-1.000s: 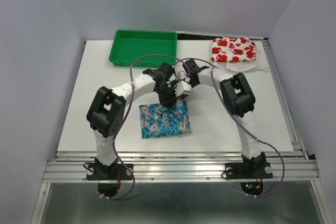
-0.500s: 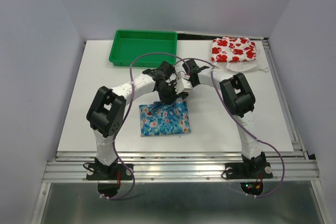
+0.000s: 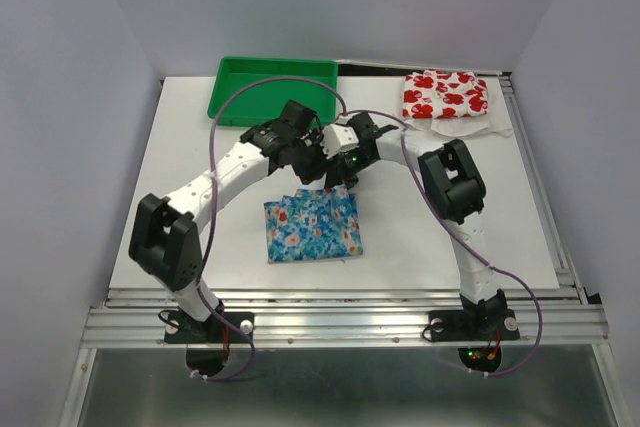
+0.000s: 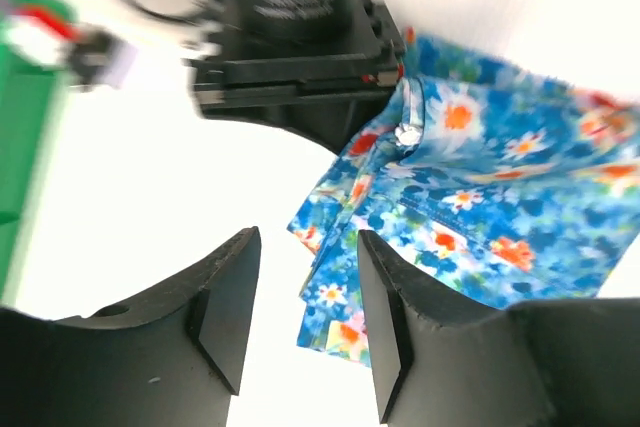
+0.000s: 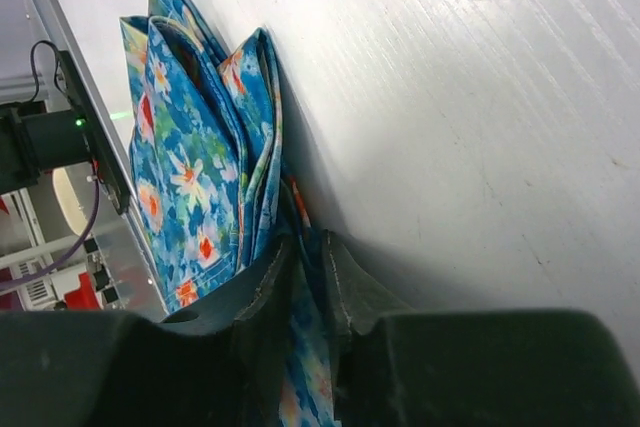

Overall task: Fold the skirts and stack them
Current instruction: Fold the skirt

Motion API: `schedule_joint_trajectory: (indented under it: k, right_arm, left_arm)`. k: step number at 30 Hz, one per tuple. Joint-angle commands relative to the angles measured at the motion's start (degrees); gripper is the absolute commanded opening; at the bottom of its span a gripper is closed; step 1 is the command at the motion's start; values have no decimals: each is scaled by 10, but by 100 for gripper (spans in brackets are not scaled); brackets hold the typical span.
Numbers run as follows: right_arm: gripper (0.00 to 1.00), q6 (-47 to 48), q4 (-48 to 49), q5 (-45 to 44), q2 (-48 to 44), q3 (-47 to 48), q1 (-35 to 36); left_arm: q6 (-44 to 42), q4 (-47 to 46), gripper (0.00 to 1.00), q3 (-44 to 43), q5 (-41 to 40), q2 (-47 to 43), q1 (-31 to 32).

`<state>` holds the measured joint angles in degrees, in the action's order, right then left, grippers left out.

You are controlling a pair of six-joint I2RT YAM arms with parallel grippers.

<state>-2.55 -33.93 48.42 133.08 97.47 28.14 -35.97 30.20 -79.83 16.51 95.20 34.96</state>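
Bright, flat overhead light everywhere, and hardly a hard shadow in sight.
Overhead view is crisp, the white worktop (image 3: 410, 247) close to washed out, with soft grey shadows just beneath the arms. On the left wrist, blur smears the green plastic tray (image 4: 18, 147) at the edge, and the blue flowered cloth skirt (image 4: 500, 187) goes soft. Right wrist: glare streaks the worktop, the skirt folds are sharp, and the dark right tool (image 5: 305, 272) up close is out of focus.
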Motion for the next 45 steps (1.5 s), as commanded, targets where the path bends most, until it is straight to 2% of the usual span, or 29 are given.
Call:
schedule_joint_trajectory:
  k: [1, 5, 6, 9, 10, 12, 16, 19, 23, 24, 26, 31, 36, 41, 45]
  right_arm:
    - [28, 29, -22, -98, 5, 18, 6]
    - [41, 27, -21, -106, -19, 53, 6]
    - [49, 27, -21, -108, -31, 68, 6]
    - [59, 9, -20, -119, -45, 95, 6]
    - [66, 6, -21, -125, -52, 113, 6]
    - [72, 5, -21, -141, -59, 132, 0]
    - [71, -2, -22, -157, -89, 162, -24]
    - [63, -11, -25, -122, -141, 133, -38]
    - [53, -57, -21, -28, -221, 12, -38]
    - [52, -81, -4, -9, -247, -56, -38]
    - [51, -91, 10, 33, -263, -120, -38]
    - [50, -94, 40, 35, -270, -260, -27]
    - [49, -77, 45, 18, -226, -284, -27]
    - [48, -60, 45, -46, -186, -261, -27]
    - [48, -65, 33, -45, -188, -223, -27]
  left_arm:
    - [86, -31, 53, 59, 15, -82, -13]
    - [168, -87, 52, 134, 104, -142, -52]
    - [199, -112, 51, 150, 118, -167, -61]
    - [241, -149, 51, 208, 141, -204, -67]
    - [263, -170, 50, 220, 143, -224, -67]
    - [286, -187, 47, 256, 142, -240, -69]
    - [311, -219, 45, 300, 164, -263, -70]
    - [322, -232, 44, 320, 172, -259, -73]
    - [338, -243, 41, 325, 200, -222, -99]
    - [343, -247, 40, 324, 211, -201, -113]
    - [349, -247, 39, 320, 225, -178, -125]
    - [354, -243, 38, 312, 265, -118, -141]
    - [354, -248, 37, 312, 274, -76, -142]
    - [348, -233, 32, 297, 239, -9, -156]
    - [313, -191, 29, 253, 251, 50, -162]
